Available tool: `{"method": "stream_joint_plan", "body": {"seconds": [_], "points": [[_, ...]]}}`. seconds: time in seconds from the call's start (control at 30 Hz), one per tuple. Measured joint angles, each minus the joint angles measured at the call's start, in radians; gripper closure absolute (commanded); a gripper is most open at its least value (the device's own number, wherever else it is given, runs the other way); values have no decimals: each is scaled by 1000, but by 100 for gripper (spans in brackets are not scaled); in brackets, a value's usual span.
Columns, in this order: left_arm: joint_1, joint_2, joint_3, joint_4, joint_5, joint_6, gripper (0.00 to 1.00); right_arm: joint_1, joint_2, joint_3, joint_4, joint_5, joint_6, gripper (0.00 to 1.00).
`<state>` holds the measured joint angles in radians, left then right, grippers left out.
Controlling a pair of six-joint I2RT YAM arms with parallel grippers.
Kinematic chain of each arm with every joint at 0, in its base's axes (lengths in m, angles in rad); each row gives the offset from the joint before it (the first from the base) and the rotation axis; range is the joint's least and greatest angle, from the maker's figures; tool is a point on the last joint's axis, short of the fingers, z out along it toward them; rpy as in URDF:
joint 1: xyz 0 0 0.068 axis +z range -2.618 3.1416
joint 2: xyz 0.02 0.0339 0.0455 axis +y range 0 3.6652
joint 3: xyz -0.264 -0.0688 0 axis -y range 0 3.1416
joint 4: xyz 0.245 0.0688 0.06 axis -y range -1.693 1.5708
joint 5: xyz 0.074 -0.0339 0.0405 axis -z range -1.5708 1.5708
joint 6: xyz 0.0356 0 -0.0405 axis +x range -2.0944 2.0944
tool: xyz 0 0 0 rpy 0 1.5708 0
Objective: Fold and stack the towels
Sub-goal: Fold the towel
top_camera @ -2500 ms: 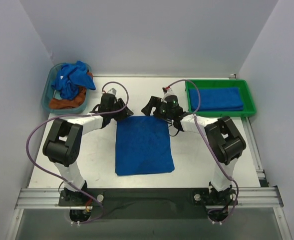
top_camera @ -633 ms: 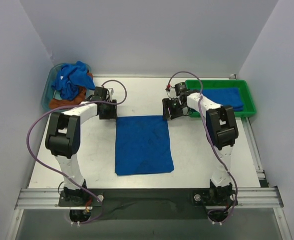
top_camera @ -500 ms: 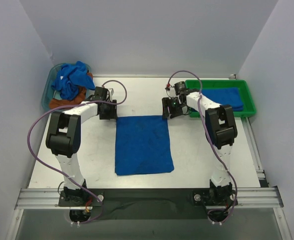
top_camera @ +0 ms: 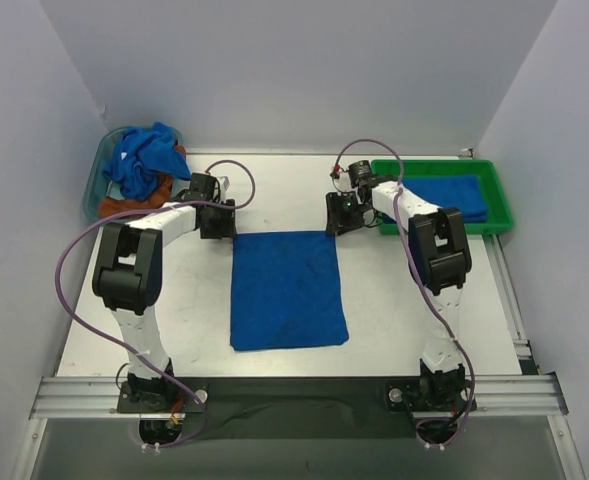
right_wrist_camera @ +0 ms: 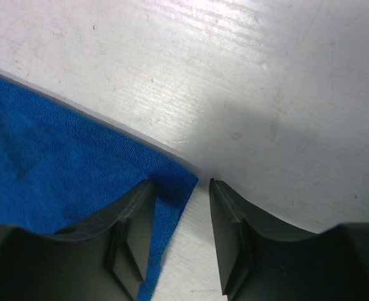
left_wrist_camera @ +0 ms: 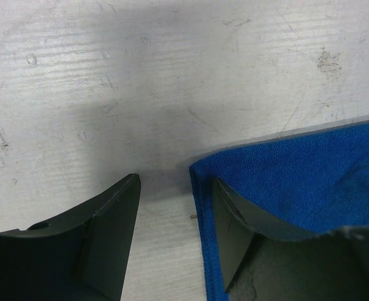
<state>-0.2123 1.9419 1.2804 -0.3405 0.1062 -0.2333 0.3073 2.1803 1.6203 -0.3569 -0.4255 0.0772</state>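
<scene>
A blue spread towel (top_camera: 288, 290) lies flat in the middle of the bench (top_camera: 394, 300), its long sides running from the far half toward the near edge and its near hem sitting a little short of that edge. Bare bench runs down both long sides, out to the left and right edges, and a bare strip lies between the towel's far hem and the far edge. The left hand (top_camera: 219, 228) is down at the towel's far-left corner with its fingers (left_wrist_camera: 106, 238) apart. One finger rests over bare bench and the other over the cloth, and the corner's side hem shows in the gap, close to the cloth-side finger. The right hand (top_camera: 336, 222) is down at the far-right corner, also parted. One of its fingers (right_wrist_camera: 131, 219) covers the cloth, the other is on bare bench, and the corner's tip pokes into the gap between them. Neither hand grips the fabric. At the far-right corner of the bench a green tray (top_camera: 499, 195) holds a folded towel (top_camera: 442, 198), close behind the right arm. At the far-left corner a basket (top_camera: 92, 195) holds a crumpled blue towel (top_camera: 142, 160) on top of an orange cloth (top_camera: 124, 208), just beyond the left arm's wrist.
</scene>
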Motion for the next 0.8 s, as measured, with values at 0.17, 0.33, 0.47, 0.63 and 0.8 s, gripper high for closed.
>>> {"method": "stream_joint_plan", "body": {"seconds": [0.17, 0.33, 0.47, 0.63, 0.8], "points": [[-2, 0, 1, 0, 4, 0, 40, 0, 12, 14, 1, -10, 0, 64], [-4, 5, 7, 0, 8, -1, 40, 0, 23, 25, 2, -23, 0, 68], [-8, 13, 18, 0, 13, -3, 40, 0, 27, 27, 3, -34, -5, 83], [-14, 23, 30, 0, 25, -14, 40, 0, 37, 28, 6, -48, -5, 99], [-16, 27, 35, 0, 30, -18, 41, 0, 37, 28, 6, -47, -4, 100]]}}
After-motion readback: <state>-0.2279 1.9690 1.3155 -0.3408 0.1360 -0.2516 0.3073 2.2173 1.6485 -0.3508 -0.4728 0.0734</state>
